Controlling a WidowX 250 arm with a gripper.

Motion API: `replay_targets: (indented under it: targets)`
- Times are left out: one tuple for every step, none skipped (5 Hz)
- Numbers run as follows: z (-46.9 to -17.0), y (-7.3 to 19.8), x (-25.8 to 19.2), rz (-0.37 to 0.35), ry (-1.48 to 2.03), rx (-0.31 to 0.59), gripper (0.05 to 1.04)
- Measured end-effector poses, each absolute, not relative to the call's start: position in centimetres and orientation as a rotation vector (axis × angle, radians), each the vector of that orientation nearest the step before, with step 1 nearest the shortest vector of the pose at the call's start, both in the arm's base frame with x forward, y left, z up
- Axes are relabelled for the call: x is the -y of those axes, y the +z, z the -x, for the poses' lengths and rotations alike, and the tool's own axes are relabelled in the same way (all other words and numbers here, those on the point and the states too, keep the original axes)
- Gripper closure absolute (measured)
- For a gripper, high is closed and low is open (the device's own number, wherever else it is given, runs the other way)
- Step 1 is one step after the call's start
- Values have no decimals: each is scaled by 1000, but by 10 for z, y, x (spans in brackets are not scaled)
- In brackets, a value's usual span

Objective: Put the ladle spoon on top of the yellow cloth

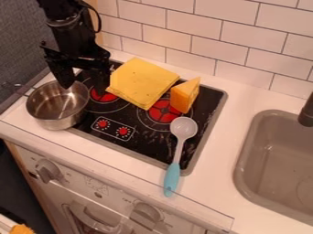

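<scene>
Gripper (83,81) hangs beside the steel saucepan (56,106); its jaws are released and spread. Ladle spoon (173,176) lies well apart from them, toward the sink (275,167) and the counter's front edge. Its long axis runs from the bowl on the cooktop (139,145) to the blue handle, pointing frontward. Yellow cloth (140,81) lies nearer the jaws.

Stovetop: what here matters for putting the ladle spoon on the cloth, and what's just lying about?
Part of the job:
- ladle spoon, lying across the stove's front edge
- yellow cloth, folded, towards the back
- gripper, open, by the pot

Just lying about:
- metal pot, at the stove's left
- orange-yellow wedge, beside the cloth
</scene>
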State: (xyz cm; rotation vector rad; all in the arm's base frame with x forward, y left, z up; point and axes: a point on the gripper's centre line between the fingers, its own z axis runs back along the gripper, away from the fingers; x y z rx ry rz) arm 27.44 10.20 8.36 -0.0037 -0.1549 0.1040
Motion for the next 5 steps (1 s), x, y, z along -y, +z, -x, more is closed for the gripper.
replay_targets:
  targets:
    - [-271, 74, -99, 19, 103, 123, 83]
    - [-263, 64, -71, 55, 48, 80, 83]
    - [-255, 65, -46, 62, -2, 62, 83]
    - [-245, 64, -6, 49, -80, 41, 83]
    - [-234, 56, 42, 17, -206, 27, 83]
